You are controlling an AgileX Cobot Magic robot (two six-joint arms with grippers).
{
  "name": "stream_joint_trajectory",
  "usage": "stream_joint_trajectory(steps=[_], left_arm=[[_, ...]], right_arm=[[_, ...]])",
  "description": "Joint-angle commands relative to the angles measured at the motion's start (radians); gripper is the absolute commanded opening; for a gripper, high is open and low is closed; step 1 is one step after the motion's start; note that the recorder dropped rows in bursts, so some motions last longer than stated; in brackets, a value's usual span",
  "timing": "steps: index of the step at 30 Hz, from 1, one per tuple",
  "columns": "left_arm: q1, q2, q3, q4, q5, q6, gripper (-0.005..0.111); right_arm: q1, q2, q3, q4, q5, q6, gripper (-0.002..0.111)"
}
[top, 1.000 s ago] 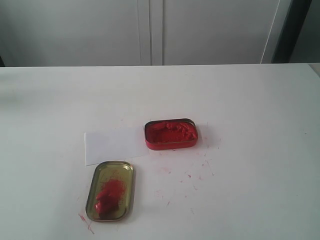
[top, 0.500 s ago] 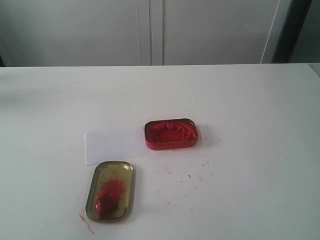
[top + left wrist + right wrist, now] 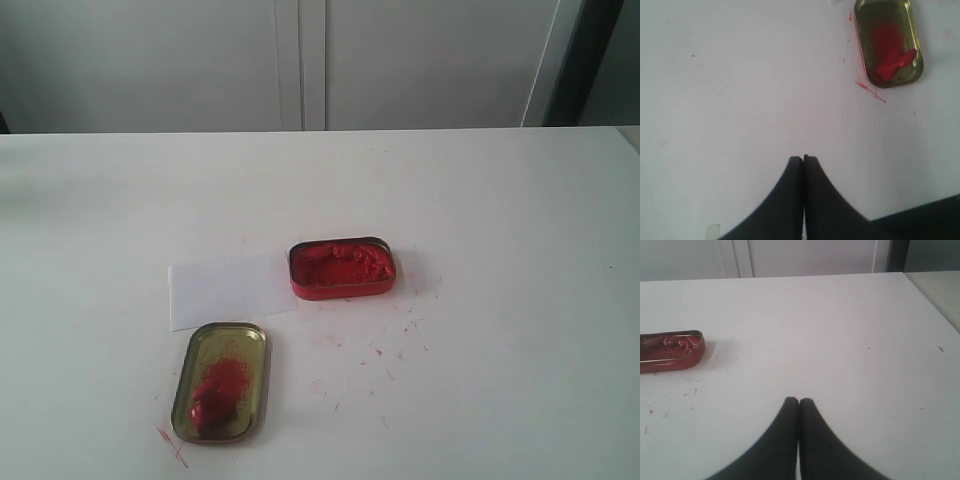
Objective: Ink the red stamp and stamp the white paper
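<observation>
While both arms are hanging back from the working area, I am carrying my left claw (image 3: 803,159) clenched on nothing, its two dark tips pressed together over bare desk (image 3: 740,75), and my right claw (image 3: 799,400) is likewise pinched closed and empty. Neither is showing in the exterior view, so the things are lying unobstructed. The red stamp (image 3: 895,62) is lying on its side inside the gold lid (image 3: 870,25), well apart from my left tips, among the red smears there; I am judging that the lid is serving as a parking dish so the inky face is not marking the desk. The white paper (image 3: 225,290) is lying flat between the lid and the open red tin (image 3: 342,268), one end meeting the tin, though I cannot tell whether it is tucked under. That grouping is putting pick-up, inking and pressing close together. The stamp is sitting nearer my left claw and the tin nearer my right, so I am reckoning the left must open and come down over the stem first; the paper is showing no print as far as I can see
</observation>
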Motion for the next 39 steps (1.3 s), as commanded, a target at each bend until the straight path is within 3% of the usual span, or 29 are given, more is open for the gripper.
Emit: stream_joint_trajectory(steps=[1, 15, 22, 28, 31, 39], left_arm=[[-0.052, 0.066, -0.023, -0.016, 0.047, 0.012, 0.0], [-0.208, 0.228, -0.031, -0.017, 0.0, 0.024, 0.0], [-0.351, 0.347, -0.036, -0.017, -0.098, 0.022, 0.0], [-0.493, 0.478, -0.136, 0.022, -0.135, -0.029, 0.0], [-0.584, 0.547, -0.182, 0.097, -0.158, -0.108, 0.0], [-0.743, 0.609, -0.204, 0.268, -0.217, -0.268, 0.0]], right_arm=[[-0.001, -0.006, 0.005, 0.0, -0.016, 0.0, 0.0], [-0.001, -0.006, 0.005, 0.0, -0.014, 0.023, 0.0], [-0.001, -0.006, 0.005, 0.0, -0.014, 0.023, 0.0], [-0.001, -0.006, 0.005, 0.0, -0.014, 0.023, 0.0], [-0.001, -0.006, 0.005, 0.0, -0.014, 0.023, 0.0], [-0.001, -0.006, 0.005, 0.0, -0.014, 0.023, 0.0]])
